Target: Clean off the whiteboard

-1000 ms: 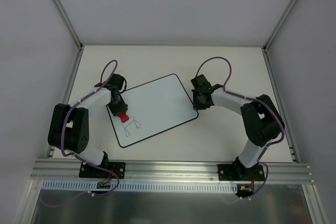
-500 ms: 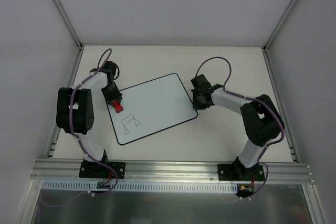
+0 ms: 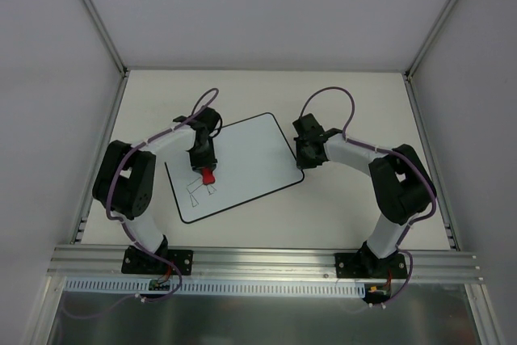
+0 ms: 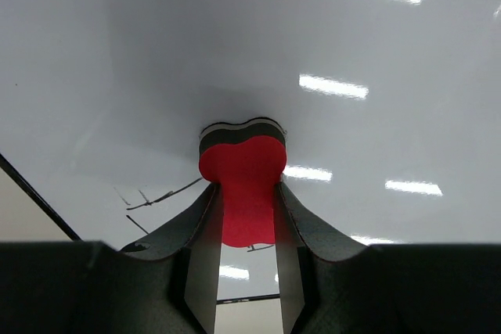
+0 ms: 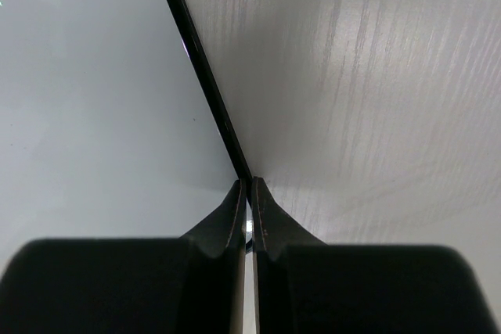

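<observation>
Two small black line sketches (image 3: 199, 192) are showing near the near-left corner of the flat white rectangular whiteboard with rounded corners and a thin black border (image 3: 252, 145), so I am judging the erasing as partly done at best: those marks are waiting to be wiped, while the rest of the surface is reading blank. The whiteboard is lying flat and skewed on the pale wood-grain tabletop (image 3: 347, 208), between the two arms. My left pincer (image 3: 207, 169) is clamping the small red bone-shaped eraser (image 4: 241, 160) by its waist, and its felt end is pressing on the board just beyond the sketches; in the wrist view the strokes are sitting beside the left finger (image 4: 200, 256). My right pincer (image 5: 249, 197) is sitting closed on nothing, its tips resting at the board's right border, seemingly pinning it.
</observation>
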